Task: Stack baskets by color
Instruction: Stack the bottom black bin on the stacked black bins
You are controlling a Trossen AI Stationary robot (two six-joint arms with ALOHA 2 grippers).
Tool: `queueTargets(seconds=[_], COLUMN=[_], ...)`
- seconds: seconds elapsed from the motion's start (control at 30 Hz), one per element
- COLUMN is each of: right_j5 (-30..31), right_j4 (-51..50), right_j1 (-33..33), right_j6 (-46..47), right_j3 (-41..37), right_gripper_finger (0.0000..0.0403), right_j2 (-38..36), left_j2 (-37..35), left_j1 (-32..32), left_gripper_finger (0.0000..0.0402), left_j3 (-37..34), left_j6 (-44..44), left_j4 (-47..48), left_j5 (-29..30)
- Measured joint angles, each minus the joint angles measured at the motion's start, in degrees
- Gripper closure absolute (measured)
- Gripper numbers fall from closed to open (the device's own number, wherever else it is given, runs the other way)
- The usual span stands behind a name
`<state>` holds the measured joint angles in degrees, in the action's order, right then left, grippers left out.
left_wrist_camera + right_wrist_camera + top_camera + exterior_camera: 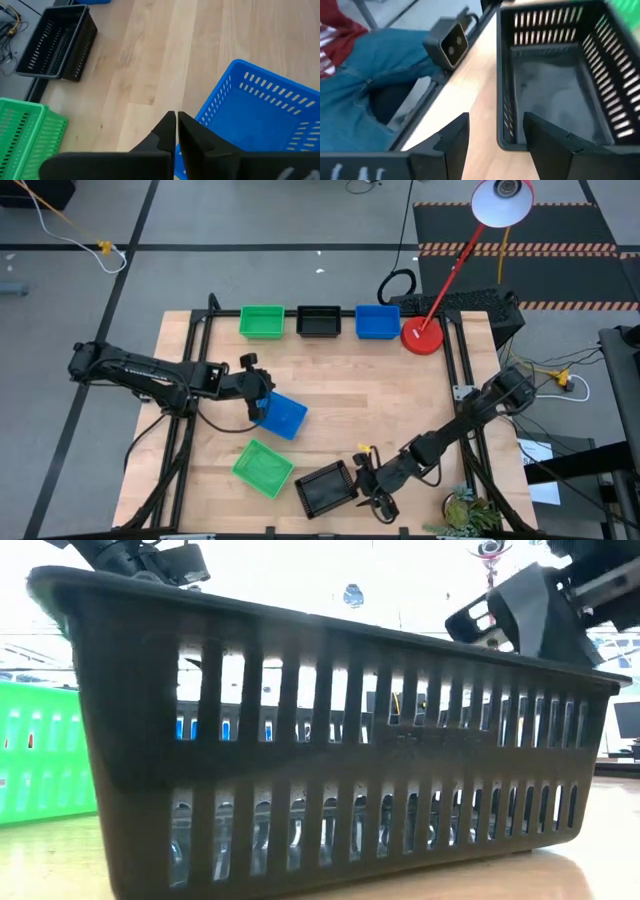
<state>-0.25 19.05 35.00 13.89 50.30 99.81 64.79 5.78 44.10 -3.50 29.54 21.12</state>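
Green (261, 321), black (319, 321) and blue (377, 322) baskets stand in a row at the far edge. My left gripper (175, 122) is shut at the corner of a loose blue basket (285, 417) left of the table's middle. A second green basket (263, 467) sits near the front. Beside it a black basket (325, 487) stands at the front edge and fills the low view (330, 750). My right gripper (496, 119) is open there. One finger is outside that basket's right end wall (506, 125) and one is over its inside, touching nothing that shows. My left gripper pinches the loose blue basket's rim at its left corner (200, 116), slanting down from the table's left. Blue shows in the slit between the fingers, which hide the contact itself. The basket looks tilted; whether its far part rests on the table I cannot tell.
The red lamp base (422, 338) stands at the far right beside the blue basket, its arm reaching out over the far edge. A small camera (447, 42) sits at the front edge near my right gripper, and a person's legs (365, 90) show beyond it. Bare wood lies mid-table.
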Motion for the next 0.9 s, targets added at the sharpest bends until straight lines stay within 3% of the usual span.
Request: queueTargets(seconds=[0.27, 0.43, 0.8, 0.9], right_j5=[3.14, 3.55, 5.03, 5.87], right_j4=[-1.45, -2.73, -7.13, -7.41], right_j1=[0.00, -0.17, -0.53, -1.23], right_j6=[-3.66, -4.31, -6.17, -6.60], right_j3=[2.35, 2.51, 2.49, 2.49], right_gripper_finger=[0.0241, 0.0259, 0.0384, 0.0393], right_j2=[2.29, 2.27, 2.22, 1.58], left_j2=[0.00, 0.00, 0.00, 0.00], left_j1=[0.00, -0.02, -0.02, -0.02], left_gripper_finger=[0.0398, 0.0384, 0.0398, 0.0392], left_j3=[0.00, 0.00, 0.00, 0.00], left_j6=[0.14, 0.23, 1.69, 1.63], left_j4=[-0.16, -0.48, -1.37, -1.38], left_j5=[-0.02, -0.02, -0.02, -0.02])
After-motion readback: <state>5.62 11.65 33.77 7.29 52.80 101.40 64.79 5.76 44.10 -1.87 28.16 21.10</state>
